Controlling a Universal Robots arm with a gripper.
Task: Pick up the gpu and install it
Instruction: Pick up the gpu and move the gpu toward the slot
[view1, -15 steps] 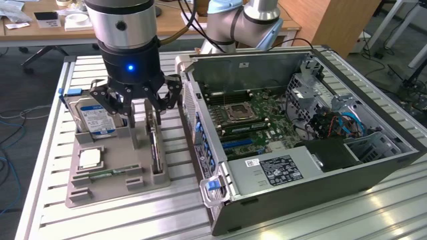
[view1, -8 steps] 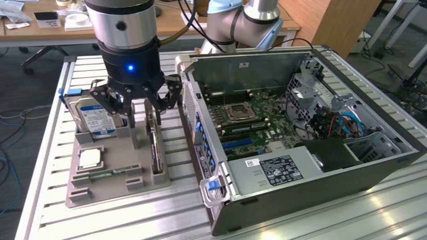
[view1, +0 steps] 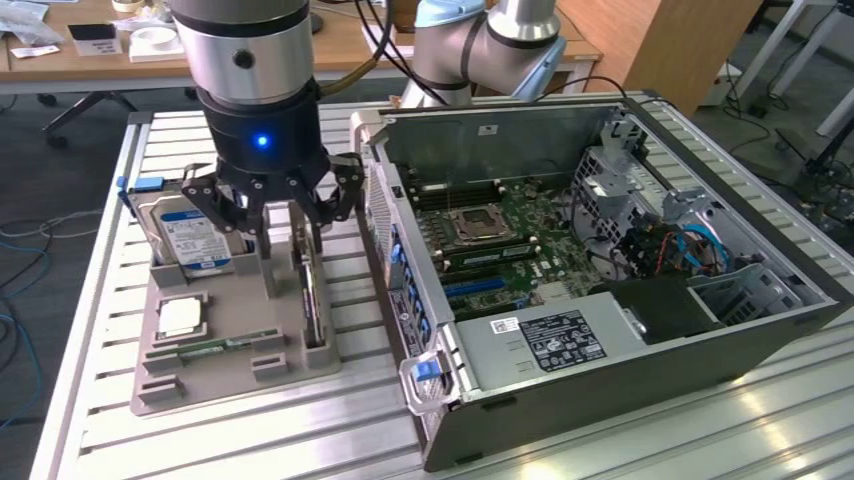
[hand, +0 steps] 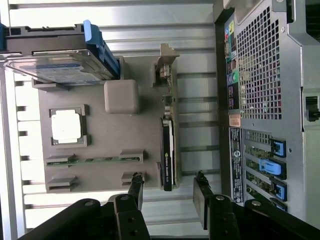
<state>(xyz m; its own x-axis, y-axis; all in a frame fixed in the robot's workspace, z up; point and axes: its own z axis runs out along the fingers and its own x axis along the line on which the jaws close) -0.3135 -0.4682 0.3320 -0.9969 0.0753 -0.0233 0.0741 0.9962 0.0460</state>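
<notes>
Two containers: gray tray (view1: 227, 388) on the exterior view's left, open computer case (view1: 641, 390) on its right, both on the slatted metal table (view1: 267, 445).
Case, near end: power supply (view1: 561, 340) with a black-and-white label.
Tray, near end: green memory stick (view1: 214, 347) lying in a narrow slot.
Tray, middle left: square processor chip (view1: 180, 317) flat in its recess.
Tray, right slot: gpu (view1: 310, 300) standing on edge, running near to far, close to the case wall yet apart from it.
Over the tray: gripper (view1: 287, 228) just above the gpu, jaws spread wide, fingers (hand: 136, 187) to either side of the card's line, nothing gripped.
Tray, far left: silver hard drive (view1: 187, 240) with blue label, upright.
Case, far half: motherboard (view1: 494, 230) with processor socket and memory slots, drive cage and cables to its right.
</notes>
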